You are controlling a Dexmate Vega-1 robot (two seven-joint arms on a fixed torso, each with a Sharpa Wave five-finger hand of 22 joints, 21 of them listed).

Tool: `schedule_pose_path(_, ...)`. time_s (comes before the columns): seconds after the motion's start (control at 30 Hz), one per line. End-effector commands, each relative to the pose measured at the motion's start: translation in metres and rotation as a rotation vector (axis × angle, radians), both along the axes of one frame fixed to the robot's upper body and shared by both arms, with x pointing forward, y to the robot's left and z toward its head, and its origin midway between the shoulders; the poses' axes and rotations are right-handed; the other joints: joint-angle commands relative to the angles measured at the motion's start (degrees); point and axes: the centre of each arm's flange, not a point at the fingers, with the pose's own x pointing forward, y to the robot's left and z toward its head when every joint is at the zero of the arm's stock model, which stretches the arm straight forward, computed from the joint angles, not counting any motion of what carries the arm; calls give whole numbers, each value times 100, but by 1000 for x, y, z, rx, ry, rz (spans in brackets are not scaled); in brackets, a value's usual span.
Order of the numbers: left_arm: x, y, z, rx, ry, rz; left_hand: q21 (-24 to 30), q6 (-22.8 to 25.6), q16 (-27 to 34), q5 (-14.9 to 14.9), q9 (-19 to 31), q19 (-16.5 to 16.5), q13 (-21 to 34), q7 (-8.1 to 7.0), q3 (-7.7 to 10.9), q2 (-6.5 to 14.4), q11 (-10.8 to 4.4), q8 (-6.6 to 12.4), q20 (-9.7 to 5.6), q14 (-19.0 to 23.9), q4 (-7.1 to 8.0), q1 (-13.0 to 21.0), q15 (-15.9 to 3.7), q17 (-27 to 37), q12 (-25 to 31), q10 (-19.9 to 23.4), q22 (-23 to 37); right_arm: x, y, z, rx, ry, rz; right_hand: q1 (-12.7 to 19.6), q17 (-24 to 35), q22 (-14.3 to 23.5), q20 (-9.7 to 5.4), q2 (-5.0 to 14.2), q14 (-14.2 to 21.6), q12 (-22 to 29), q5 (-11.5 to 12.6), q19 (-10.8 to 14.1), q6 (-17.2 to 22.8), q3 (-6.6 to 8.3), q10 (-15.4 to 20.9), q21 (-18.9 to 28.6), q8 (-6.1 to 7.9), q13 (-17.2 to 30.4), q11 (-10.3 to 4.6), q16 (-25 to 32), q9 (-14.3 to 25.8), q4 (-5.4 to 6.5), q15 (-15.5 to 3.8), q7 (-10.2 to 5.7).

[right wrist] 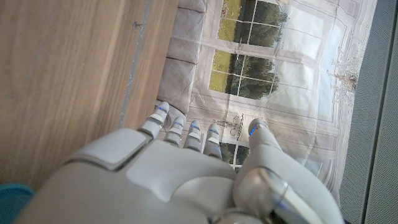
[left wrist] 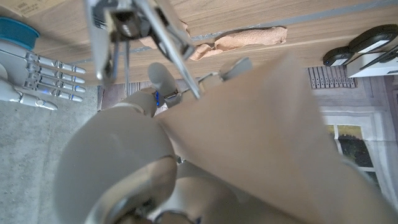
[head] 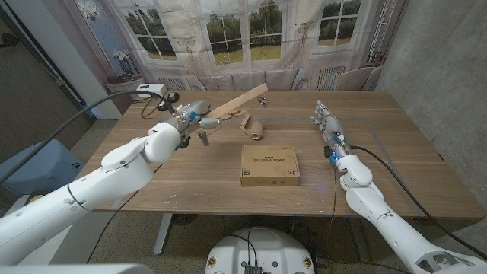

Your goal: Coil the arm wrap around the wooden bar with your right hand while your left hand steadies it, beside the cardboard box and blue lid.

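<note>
The left hand (head: 194,113) grips the near end of the wooden bar (head: 240,100), which slants up off the table (head: 396,144) toward two o'clock from the hand (in the left wrist view the bar (left wrist: 261,137) crosses close in front of the camera). The tan wrap (head: 247,122) hangs from the bar and trails across the tabletop to a small rolled end at about five o'clock from the bar's middle, just at twelve o'clock of the cardboard box (head: 269,165). The right hand (head: 327,122) holds nothing, its fingers (right wrist: 186,134) straight and slightly apart, standing at three o'clock of the wrap and well apart from it. A sliver of blue lid (right wrist: 12,202) shows beside the right wrist.
</note>
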Motion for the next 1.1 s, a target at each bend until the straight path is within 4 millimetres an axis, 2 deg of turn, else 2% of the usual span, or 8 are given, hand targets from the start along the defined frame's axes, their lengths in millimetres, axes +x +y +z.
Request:
schedule_pose_path(0.03,12,32,12,-97,129,-57,53,397,112,287,4,36,5,372,785,107,-52,116,-145,5,-404,91,33,4,7,112,203,-3,17,15,-162,-4,-102,148,5,4,-39,26,26,34,53,68,86,85,64,17,35,15,-40,7,33,-87,-32,3)
schedule_pose_path(0.2,18,39,23,-59,199,-43,-33,384,250,548,-47,-26,11,308,833,-127,-55,213,-125,5,-454,67,32,-30,3,101,178,-5,30,27,-274,-19,-157,377,-4,-3,-96,78,45,35,119,91,129,215,88,15,54,14,-74,1,33,-206,-61,25)
schedule_pose_path(0.3,23,42,27,-32,244,-30,-49,390,275,592,-60,-72,12,297,805,-180,-54,240,-118,-2,-463,62,30,-53,8,109,135,-4,41,34,-357,-20,-190,535,-8,-6,-131,92,58,34,162,109,181,299,96,14,75,14,-77,-2,35,-279,-77,63)
schedule_pose_path(0.5,26,45,30,-16,265,-24,-37,407,337,719,-126,-125,14,268,727,-238,-57,299,-102,3,-475,92,49,-140,12,114,6,-1,53,41,-469,-19,-217,877,-14,-13,-146,138,86,25,272,138,211,492,90,9,86,15,-104,-7,42,-378,-116,104)
schedule_pose_path(0.77,22,49,36,-8,229,-1,-10,421,405,858,-190,-157,15,284,672,-277,-26,360,-94,2,-480,130,81,-228,18,131,-80,3,72,57,-681,-15,-245,1335,-19,-21,-183,139,63,2,469,150,186,756,19,-9,82,21,-125,-33,51,-439,-129,103)
schedule_pose_path(0.83,19,49,38,3,211,11,4,406,459,896,-188,-164,16,283,652,-279,-14,385,-88,19,-479,143,84,-221,16,125,-94,3,77,62,-740,-12,-248,1619,-20,-24,-166,58,-17,-25,610,86,91,903,-103,-41,57,26,-128,-66,57,-452,-117,111)
schedule_pose_path(0.9,16,49,40,13,196,19,16,402,437,924,-194,-171,16,291,638,-281,-9,400,-89,-25,-478,154,101,-275,17,128,-99,4,82,65,-790,-12,-251,1795,-19,-25,-135,-49,-87,-34,690,31,-29,979,-192,-62,30,30,-128,-83,61,-451,-99,137)
schedule_pose_path(1.1,9,49,43,22,165,33,5,416,540,1024,-234,-190,17,282,585,-306,-6,460,-73,-9,-474,180,115,-263,22,150,-170,3,97,77,-921,-23,-286,1816,-10,-20,-25,-493,-121,-14,534,-3,-160,849,-265,-62,21,40,-90,-67,69,-387,-54,206)
